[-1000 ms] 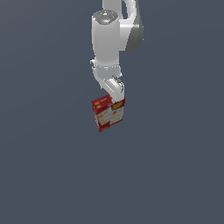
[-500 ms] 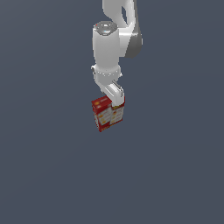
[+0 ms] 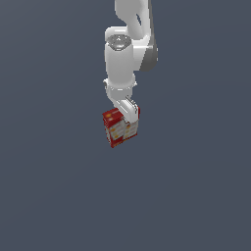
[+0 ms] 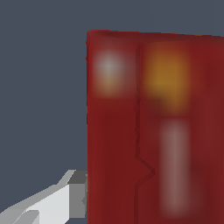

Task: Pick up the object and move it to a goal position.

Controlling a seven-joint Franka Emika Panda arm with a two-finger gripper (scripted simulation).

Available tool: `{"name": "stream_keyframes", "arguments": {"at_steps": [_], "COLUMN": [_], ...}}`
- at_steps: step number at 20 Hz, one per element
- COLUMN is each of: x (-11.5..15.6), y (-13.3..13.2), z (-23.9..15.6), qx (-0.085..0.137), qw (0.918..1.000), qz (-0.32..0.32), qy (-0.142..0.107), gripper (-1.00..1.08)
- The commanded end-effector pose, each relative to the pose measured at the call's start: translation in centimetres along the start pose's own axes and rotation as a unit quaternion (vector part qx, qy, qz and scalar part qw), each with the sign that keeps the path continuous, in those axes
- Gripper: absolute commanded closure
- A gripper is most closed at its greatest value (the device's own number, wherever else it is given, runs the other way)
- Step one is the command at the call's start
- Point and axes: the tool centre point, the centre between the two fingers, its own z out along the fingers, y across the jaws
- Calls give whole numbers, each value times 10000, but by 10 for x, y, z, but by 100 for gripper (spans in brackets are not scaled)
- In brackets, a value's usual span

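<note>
Your claw point(image 3: 128, 117) is squeezed shut on the red box point(image 3: 119, 129), which sits right between its fingers and reaches down below it. In the wrist view the box point(image 4: 153, 127) fills most of the picture, and one grey finger point(image 4: 76, 192) presses flat against its side.

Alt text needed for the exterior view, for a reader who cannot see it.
A white robot arm reaches down from the top of the frame, its tool closed on the top of a small red carton with a white and yellow front, against a plain dark grey background.
</note>
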Motion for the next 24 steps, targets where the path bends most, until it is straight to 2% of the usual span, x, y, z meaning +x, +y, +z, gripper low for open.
{"name": "stream_keyframes", "arguments": {"at_steps": [1,14,19,24], "x": [0,-6,-26,-60], "y": [0,-1,-3,-7], "z": [1,-5,-21,-48], "qx": [-3,3,-1,-6], "qw": [10000,10000,10000,10000], "qz": [3,0,0,1], "qy": [-1,4,8,12], "gripper": [108,108,108,108]}}
